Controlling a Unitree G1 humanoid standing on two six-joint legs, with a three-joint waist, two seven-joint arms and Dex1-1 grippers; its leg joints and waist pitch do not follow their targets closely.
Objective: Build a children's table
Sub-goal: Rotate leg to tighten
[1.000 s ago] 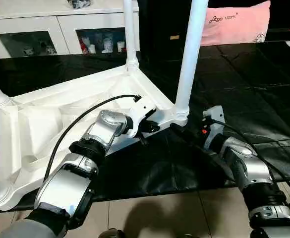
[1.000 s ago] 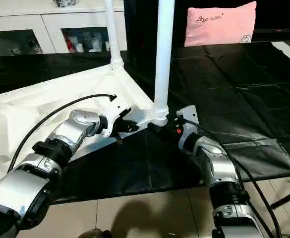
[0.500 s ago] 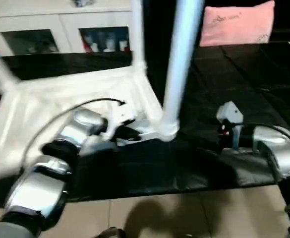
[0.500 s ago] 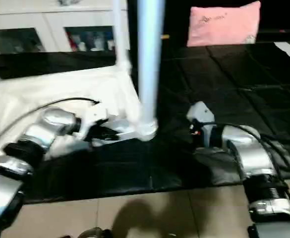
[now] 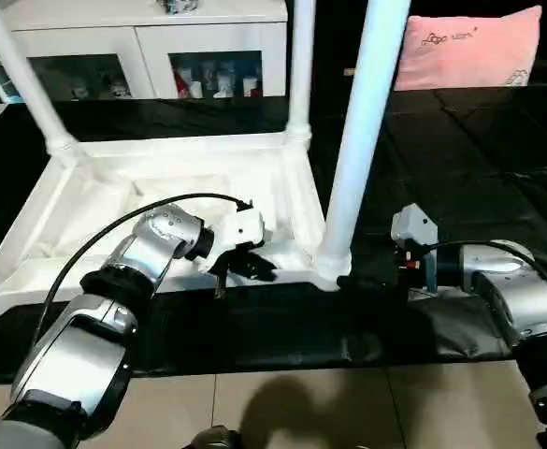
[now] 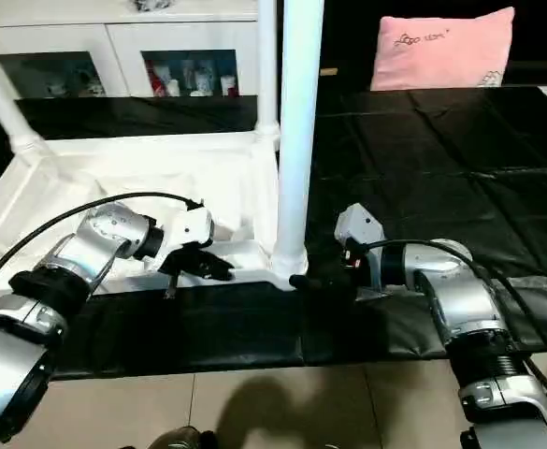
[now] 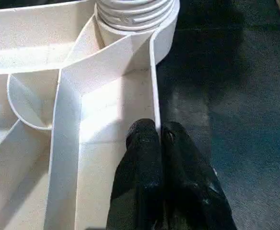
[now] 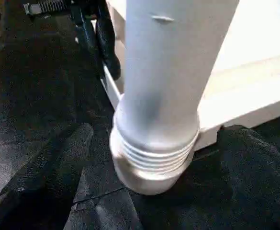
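Observation:
The children's table lies upside down on a black mat, its white ribbed tabletop (image 5: 151,201) facing up. Four white legs stand in corner sockets: near right (image 5: 359,140), far right (image 5: 301,65), far left (image 5: 25,84) and near left. My left gripper (image 5: 254,268) is shut on the thin front rim wall (image 7: 154,96) of the tabletop, just left of the near right socket. My right gripper (image 8: 156,134) is open, with one finger (image 8: 49,177) on each side of the near right leg's ribbed base (image 8: 154,158) and not touching it.
A white glass-door cabinet (image 5: 142,56) stands behind the table. A pink pillow (image 5: 469,47) lies at the back right. The black mat (image 5: 469,150) spreads to the right, and tiled floor (image 5: 301,402) runs along the front edge.
The view has shifted. The tabletop now lies squarer to me, with my left gripper still on its rim. My right gripper drew away from the near right leg and is back at its base.

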